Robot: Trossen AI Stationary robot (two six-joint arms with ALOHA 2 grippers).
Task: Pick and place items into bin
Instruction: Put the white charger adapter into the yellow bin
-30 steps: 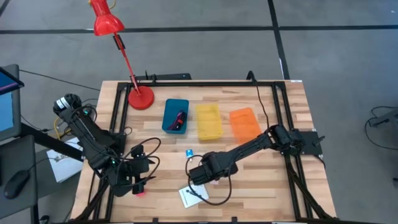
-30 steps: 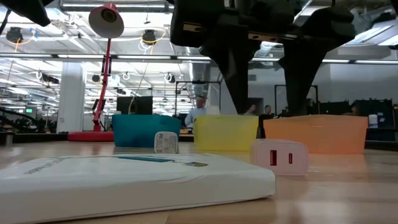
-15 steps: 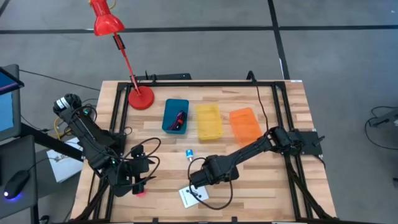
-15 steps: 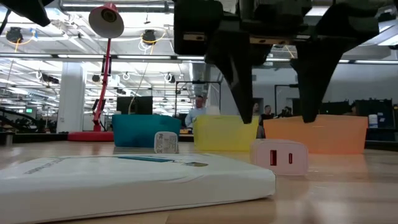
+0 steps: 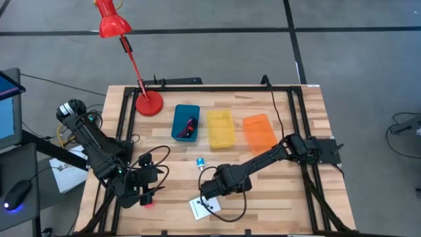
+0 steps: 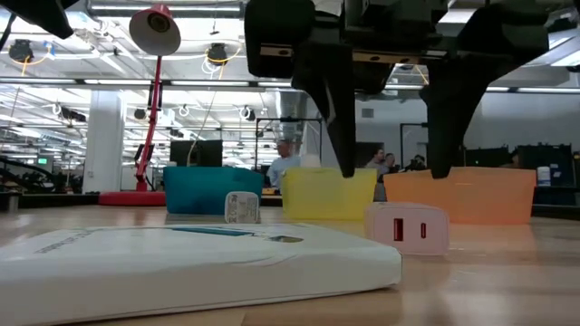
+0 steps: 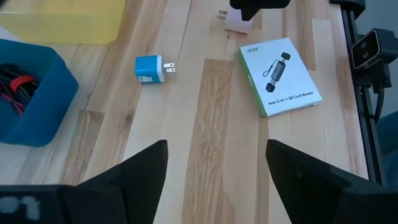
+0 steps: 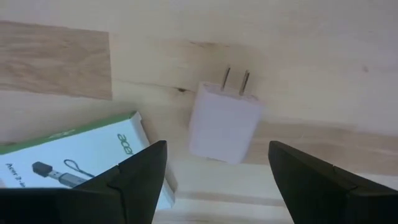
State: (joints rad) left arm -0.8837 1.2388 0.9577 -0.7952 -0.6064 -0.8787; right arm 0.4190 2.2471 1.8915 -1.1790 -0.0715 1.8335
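Two grippers spread: right gripper (image 8: 217, 171) over white plug (image 8: 224, 127) (half-shadowed), left gripper (image 7: 217, 165) idle

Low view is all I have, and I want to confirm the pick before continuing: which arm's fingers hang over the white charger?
Observer: The right gripper; the high view shows that arm reaching in from the table's right side.
Operator: Is it lined up?
Observer: Its wrist view shows the white charger lying flat, centred between the open fingers.
Operator: Anything binned already?
Observer: From above, the blue bin holds a dark red cord.
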